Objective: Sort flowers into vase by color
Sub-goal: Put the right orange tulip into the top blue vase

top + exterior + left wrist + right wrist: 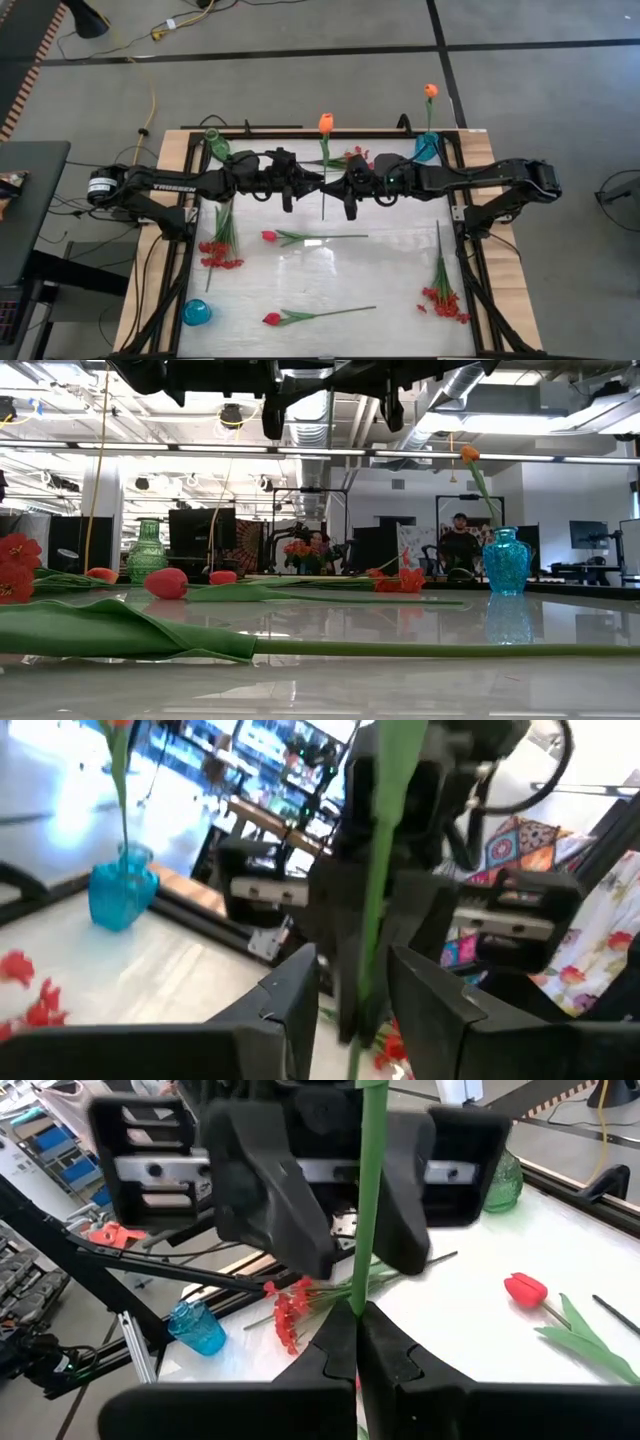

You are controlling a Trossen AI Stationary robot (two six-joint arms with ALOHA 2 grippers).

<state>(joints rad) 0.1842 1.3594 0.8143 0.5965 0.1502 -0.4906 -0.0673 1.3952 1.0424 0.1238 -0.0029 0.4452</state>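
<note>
My right gripper (357, 1312) is shut on the green stem of an orange tulip (325, 123), held above the table's middle. My left gripper (355, 988) is open and faces it, with one finger on each side of the same stem (378, 890), touching nothing that I can see. In the high view the two grippers meet at the stem (323, 185). A blue vase (427, 149) at the far right holds another orange tulip (431, 91). A green vase (217, 146) stands at the far left. My right gripper pinches the tulip's stem (361, 1285) between its two fingertips, about halfway along it. The fingers come level from the table's right and lie across the stem. The tulip is lifted clear of the table, its bloom toward the far edge in the high view.
On the table lie at least three pinkish-red tulips (300, 237) (310, 316), red sprays at the left (222, 246), the near right (443, 296) and the far middle (350, 158), and a small blue vase (196, 313) at the near left. People sit beyond the table.
</note>
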